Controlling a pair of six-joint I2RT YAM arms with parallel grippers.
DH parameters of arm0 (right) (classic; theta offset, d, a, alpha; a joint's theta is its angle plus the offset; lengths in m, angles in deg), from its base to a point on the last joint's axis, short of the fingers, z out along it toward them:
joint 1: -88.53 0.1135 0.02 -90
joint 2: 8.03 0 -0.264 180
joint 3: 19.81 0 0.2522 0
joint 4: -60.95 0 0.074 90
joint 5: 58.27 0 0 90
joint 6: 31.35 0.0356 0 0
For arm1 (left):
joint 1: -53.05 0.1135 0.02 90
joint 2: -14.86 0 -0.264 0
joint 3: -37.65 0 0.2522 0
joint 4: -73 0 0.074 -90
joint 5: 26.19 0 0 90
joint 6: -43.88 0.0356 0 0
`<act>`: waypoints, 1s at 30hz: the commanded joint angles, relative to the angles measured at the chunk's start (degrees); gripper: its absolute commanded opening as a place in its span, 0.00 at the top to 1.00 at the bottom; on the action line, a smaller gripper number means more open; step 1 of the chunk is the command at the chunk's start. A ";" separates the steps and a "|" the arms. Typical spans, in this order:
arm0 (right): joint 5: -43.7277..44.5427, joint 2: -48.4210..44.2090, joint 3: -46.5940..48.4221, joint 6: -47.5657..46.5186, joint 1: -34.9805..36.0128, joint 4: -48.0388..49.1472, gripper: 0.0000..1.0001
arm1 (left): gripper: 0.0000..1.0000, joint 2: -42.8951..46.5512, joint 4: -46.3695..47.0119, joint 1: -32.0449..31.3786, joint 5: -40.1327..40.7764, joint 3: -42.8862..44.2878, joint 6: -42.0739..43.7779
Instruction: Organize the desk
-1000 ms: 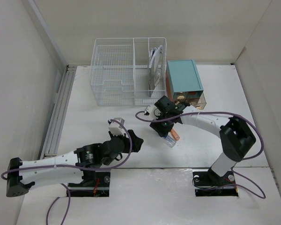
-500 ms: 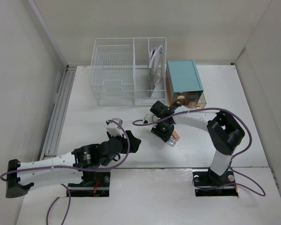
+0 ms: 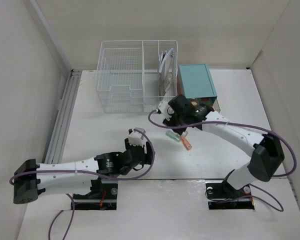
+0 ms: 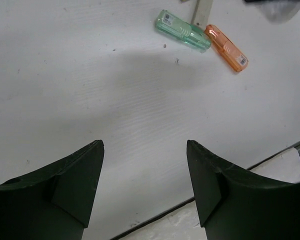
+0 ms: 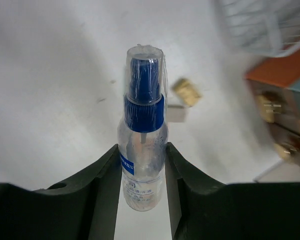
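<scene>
Above the flat, rigid white desk [image 3: 100,130] beneath both arms, the right gripper [image 5: 141,150] clamps the body of a small clear spray bottle [image 5: 142,107], likely light, slick plastic best held mid-body, while the left gripper [image 4: 145,145] hovers open and empty.

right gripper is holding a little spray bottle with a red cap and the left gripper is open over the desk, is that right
Not quite: the cap is blue, not red, as the right wrist view shows. The rest stands: the right gripper is closed on the small spray bottle, and the left gripper is open over the desk.
</scene>
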 commanded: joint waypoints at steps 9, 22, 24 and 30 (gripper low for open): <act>13.68 -9.30 1.55 4.03 -15.21 18.53 0.98 | 0.37 -14.93 11.83 -0.31 1.02 8.18 5.83; 4.11 -2.09 2.87 4.04 -31.13 22.32 0.99 | 0.37 -21.09 18.25 -0.31 -1.45 8.71 6.88; 2.79 -2.09 2.35 4.04 -31.66 21.01 1.00 | 0.37 -21.09 18.25 -0.31 -1.45 8.71 6.88; 2.78 -4.90 0.50 3.51 -31.66 17.14 1.00 | 0.37 -21.09 18.25 0.21 -1.45 8.71 7.94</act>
